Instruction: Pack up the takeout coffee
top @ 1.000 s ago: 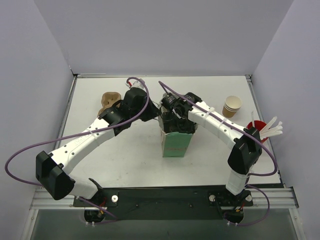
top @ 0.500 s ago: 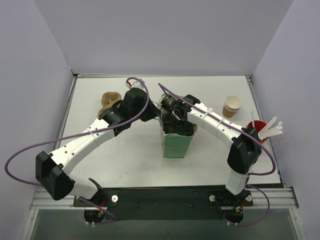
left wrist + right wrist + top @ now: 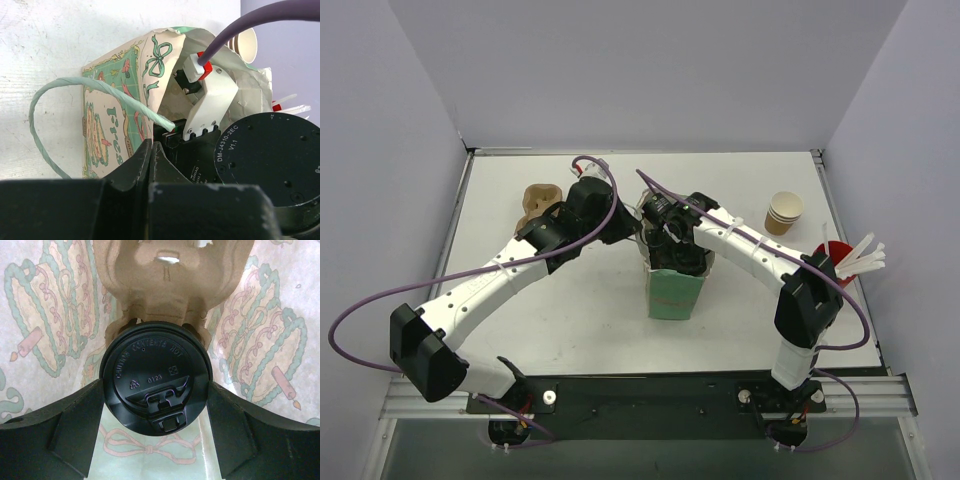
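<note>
Far left, the table [image 3: 580, 330] runs bare to its left edge, so that flank offers free travel. A tan pulp carrier [image 3: 540, 202] lies near the back-left corner, just behind my left arm [image 3: 490, 275] and apart from everything else. My left gripper [image 3: 151, 148] sits at the left rim of the gift bag [image 3: 672, 292], jaws pressed together with no gap. The wrist view does not show whether a fold of the paper rim is caught between them. The bag's twisted green handle [image 3: 65, 80] loops loose to the left of that rim. The bag stands upright at mid-table with its mouth open, and bare surface lies between it and the near edge. My right arm [image 3: 760, 255] enters the mouth from the right and fills most of the opening, leaving little margin to the paper walls on either side. Inside, my right gripper [image 3: 155, 389] clamps the takeout coffee [image 3: 155, 362], one finger bearing on each side of the black lid. The cup is upright, deep in the bag, directly over a moulded carrier [image 3: 167, 275] that lies lower in the bag. Whether the cup base is seated in a pocket is hidden by the lid. Right of the bag, open table extends to a stack of paper cups [image 3: 785, 212] near the back-right and a red holder [image 3: 832, 252] with white straws [image 3: 865, 258] at the right edge.
</note>
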Available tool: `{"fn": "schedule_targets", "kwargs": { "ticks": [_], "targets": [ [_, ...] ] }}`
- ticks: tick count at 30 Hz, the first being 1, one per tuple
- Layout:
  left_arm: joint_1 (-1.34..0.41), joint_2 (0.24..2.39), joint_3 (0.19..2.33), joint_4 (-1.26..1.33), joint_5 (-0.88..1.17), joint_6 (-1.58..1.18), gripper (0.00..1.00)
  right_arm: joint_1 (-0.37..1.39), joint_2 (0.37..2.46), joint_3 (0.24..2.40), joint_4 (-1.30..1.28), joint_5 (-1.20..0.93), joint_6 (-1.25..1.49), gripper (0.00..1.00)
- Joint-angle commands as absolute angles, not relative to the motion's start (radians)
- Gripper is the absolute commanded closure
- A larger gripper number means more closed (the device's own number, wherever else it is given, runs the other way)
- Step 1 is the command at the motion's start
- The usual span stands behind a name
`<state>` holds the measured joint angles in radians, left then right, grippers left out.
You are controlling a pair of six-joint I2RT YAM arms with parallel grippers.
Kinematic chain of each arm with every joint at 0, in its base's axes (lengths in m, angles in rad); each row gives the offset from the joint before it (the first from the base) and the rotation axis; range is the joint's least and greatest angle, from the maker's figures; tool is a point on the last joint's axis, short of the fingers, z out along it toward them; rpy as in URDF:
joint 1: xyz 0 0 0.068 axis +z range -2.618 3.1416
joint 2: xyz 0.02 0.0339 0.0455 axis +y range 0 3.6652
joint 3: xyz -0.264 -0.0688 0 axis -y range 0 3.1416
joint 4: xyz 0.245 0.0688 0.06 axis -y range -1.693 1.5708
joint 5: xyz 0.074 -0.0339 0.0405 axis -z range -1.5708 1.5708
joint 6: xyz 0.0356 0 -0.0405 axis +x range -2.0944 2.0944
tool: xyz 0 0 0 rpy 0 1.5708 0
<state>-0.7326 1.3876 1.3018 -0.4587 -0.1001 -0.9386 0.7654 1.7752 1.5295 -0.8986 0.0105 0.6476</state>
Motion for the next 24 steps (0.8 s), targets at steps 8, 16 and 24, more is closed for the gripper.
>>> {"fn": "schedule_targets", "kwargs": {
  "ticks": [8, 16, 24],
  "targets": [
    [-0.741, 1.356, 1.299, -0.408, -0.092, -0.928, 1.0, 0.764, 1.784, 1.5, -0.936, 0.023, 0.65, 0.83],
    [-0.741, 1.359, 1.296, -0.416, -0.081, -0.927, 1.0, 0.769, 1.75, 1.482, -0.897, 0.076, 0.66, 0.85],
    [-0.741, 1.368, 1.304, -0.439, -0.078, -0.925, 1.0, 0.775, 1.73, 1.479, -0.876, 0.103, 0.664, 0.86]
  ]
}}
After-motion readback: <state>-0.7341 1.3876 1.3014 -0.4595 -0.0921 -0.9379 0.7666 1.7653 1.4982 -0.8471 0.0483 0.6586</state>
